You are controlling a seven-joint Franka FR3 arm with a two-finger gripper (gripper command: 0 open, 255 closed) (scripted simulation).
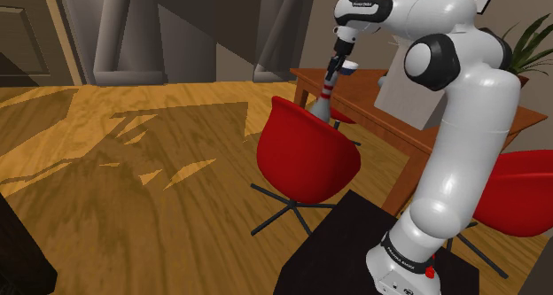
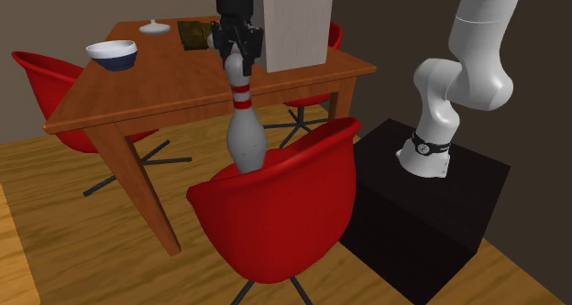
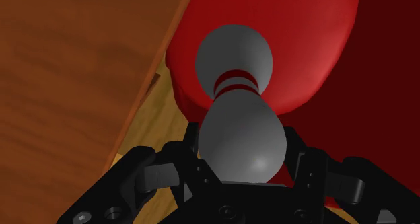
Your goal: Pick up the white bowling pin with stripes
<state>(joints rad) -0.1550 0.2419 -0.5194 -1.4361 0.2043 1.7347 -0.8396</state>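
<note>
**Gripper [image 3: 241, 142] clamped on the head of the white bowling pin [image 2: 245, 129]**

Closest in, the black fingers [image 3: 194, 148] press both sides of the pin's rounded head, with the jaws set narrow and nothing else between them. The pin hangs upright, red stripes at its neck, over the seat of a red chair [image 2: 275, 212]; its base is hidden behind the chair's rim. The wooden table [image 2: 174, 88] has its edge just beside chair and pin, with a strip of floor [image 1: 133, 143] between. Bare boards spread wide at the shoulder view's left, and the black stand [image 2: 431, 221] sits near the chair's back.
</note>
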